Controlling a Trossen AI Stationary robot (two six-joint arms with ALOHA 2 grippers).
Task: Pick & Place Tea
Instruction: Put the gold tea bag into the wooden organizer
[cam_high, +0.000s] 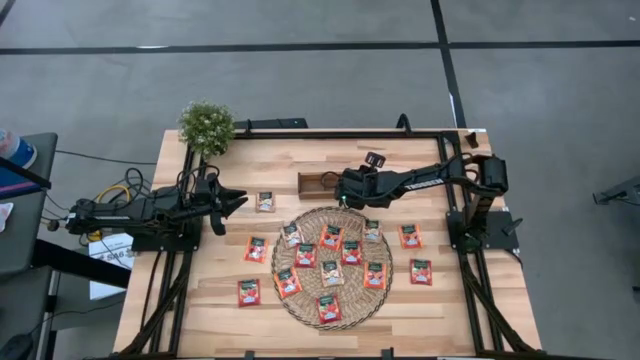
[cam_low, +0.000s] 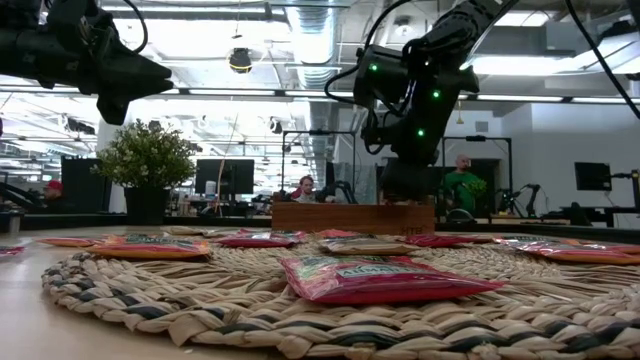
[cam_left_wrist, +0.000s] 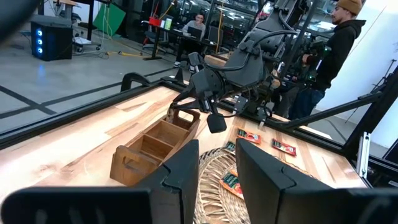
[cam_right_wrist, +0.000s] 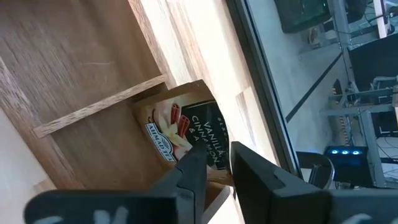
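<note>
High view: fourteen tea sachets (cam_high: 331, 238)

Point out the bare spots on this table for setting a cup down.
Bare wood lies along the near edge of the table left of the woven mat, and far-left between plant and wooden tray. Sachets crowd the mat.

Legible text was found on one item only: a pale beige tea sachet (cam_right_wrist: 186, 127) lying in an end compartment of the wooden tray (cam_right_wrist: 93, 62), seen in the right wrist view. "VANILLA CINNAMON &" was read on its face. A small logo banner beside it could not be deciphered. Print on other sachets was unreadable.
</note>
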